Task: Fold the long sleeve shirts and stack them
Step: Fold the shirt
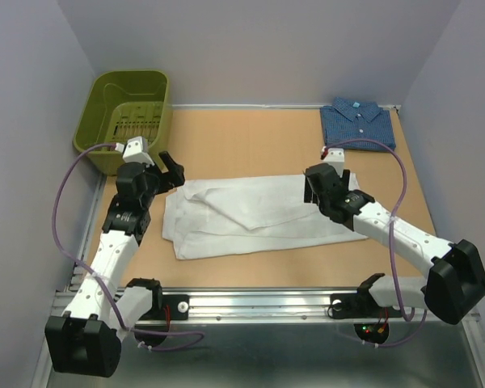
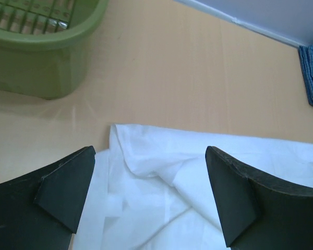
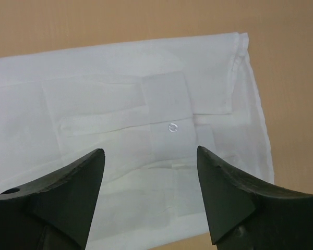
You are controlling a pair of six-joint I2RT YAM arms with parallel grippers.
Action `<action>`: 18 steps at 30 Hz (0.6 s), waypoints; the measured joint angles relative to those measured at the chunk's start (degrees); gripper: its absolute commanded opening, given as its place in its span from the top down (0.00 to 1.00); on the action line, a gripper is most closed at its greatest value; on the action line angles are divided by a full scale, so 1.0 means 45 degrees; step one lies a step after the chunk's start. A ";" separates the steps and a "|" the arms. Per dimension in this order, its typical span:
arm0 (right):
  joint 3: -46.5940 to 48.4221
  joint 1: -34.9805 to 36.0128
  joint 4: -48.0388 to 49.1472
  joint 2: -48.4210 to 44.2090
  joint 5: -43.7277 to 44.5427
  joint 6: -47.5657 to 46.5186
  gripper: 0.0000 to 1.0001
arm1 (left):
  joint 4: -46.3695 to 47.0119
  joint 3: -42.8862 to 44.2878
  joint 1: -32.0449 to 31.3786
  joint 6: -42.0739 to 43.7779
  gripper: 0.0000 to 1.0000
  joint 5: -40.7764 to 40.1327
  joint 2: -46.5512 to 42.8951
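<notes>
Shirts on the tan surface (image 1: 250, 137), one lying between two arms.
Nearest me, the white shirt (image 1: 259, 214) lies partly folded and rumpled across the middle. The left jaws hang spread wide over its left end, and the right jaws hang spread wide over its right end, where a small clear button (image 3: 172, 127) shows; neither pair grips anything. Farther back, a green basket (image 1: 93, 121) sits in the left corner and the blue shirt (image 1: 357, 123) lies folded in the right corner.

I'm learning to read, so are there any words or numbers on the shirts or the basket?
No words or numbers can be read.
The white shirt shows only a plain button.
The blue shirt has a pale collar spot, too small to read.
The green basket shows no label.
</notes>
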 measured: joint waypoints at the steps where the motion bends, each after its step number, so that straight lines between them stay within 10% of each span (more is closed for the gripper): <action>1: 0.0015 0.0000 -0.0010 -0.0010 -0.0121 -0.0078 0.21 | -0.0005 0.0005 -0.0078 -0.0121 0.02 0.0248 0.0228; 12: 0.0928 0.0291 0.1025 0.1462 -0.7388 -0.0908 0.25 | -0.0180 0.0204 -0.3011 -0.1219 0.29 0.0563 0.2827; 18: 0.1205 0.1336 0.2001 0.3016 -1.0375 -0.1137 0.52 | -0.0180 0.0928 -0.3415 -0.1515 0.52 0.0291 0.4629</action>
